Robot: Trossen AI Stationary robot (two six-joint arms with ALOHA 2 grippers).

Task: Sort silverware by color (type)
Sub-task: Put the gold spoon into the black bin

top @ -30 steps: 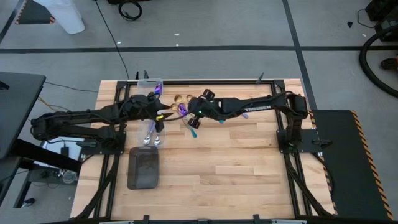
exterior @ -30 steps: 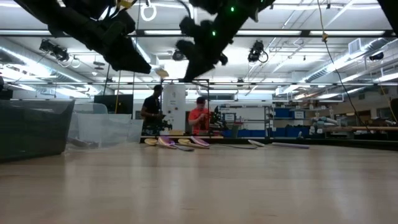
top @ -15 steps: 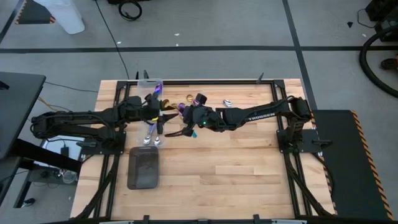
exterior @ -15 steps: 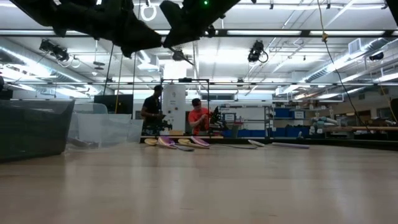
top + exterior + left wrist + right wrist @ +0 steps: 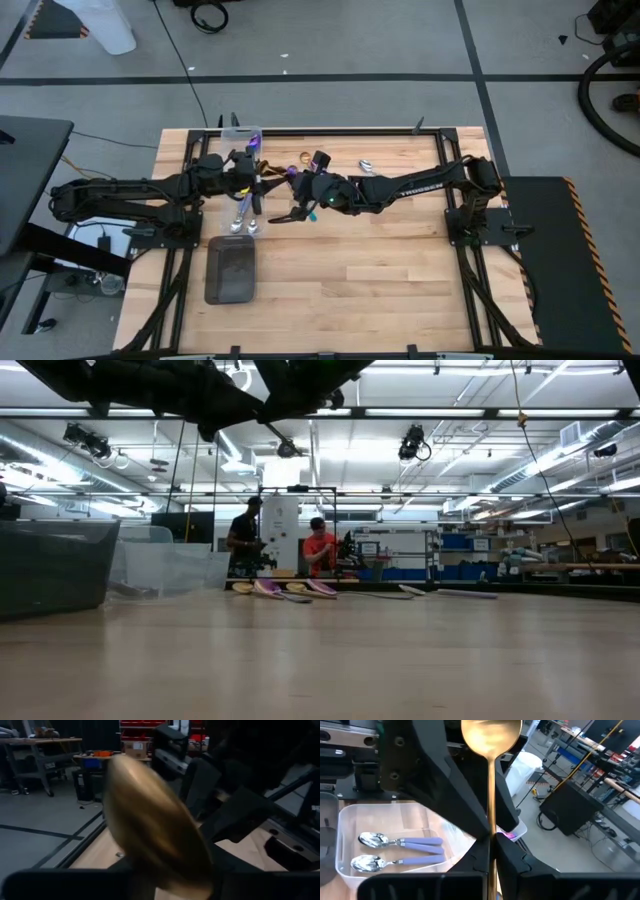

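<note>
A gold spoon [image 5: 491,735] hangs in the air between my two grippers, above the table's far left part. My right gripper [image 5: 288,186] is shut on its handle. My left gripper [image 5: 266,184] faces it from the table's left and is closing on the same spoon, whose bowl [image 5: 155,830] fills the left wrist view. Two spoons with silver bowls and pale blue handles [image 5: 400,841] lie in a clear bin [image 5: 342,820]. The same clear bin [image 5: 242,135] holds a purple spoon [image 5: 256,146]. More spoons [image 5: 290,589] lie on the table. My left gripper has its two fingers [image 5: 445,795] on either side of the spoon's handle [image 5: 491,822], about mid-length, meeting it just ahead of my right fingertips. It comes level from the table's left, along the spoon. The bowl reaches back toward its wrist. My right gripper pinches the handle [image 5: 491,851] lower down, toward its free end, between its two fingers [image 5: 515,865]. It comes about level from the table's right, along the spoon. The spoon is lifted clear of the table, bowl pointing at my left gripper.
A dark grey tray [image 5: 230,270] lies near the left front. A gold spoon [image 5: 301,157] and a silver one [image 5: 366,165] lie by the far edge. The table's middle and right are bare wood [image 5: 400,260]. People stand in the room beyond [image 5: 320,550].
Both grippers have risen and tipped up from slanting down to about level. My right gripper has carried the gold spoon toward the table's left, up to my left gripper. My left gripper's fingers have drawn in around the spoon's handle.
</note>
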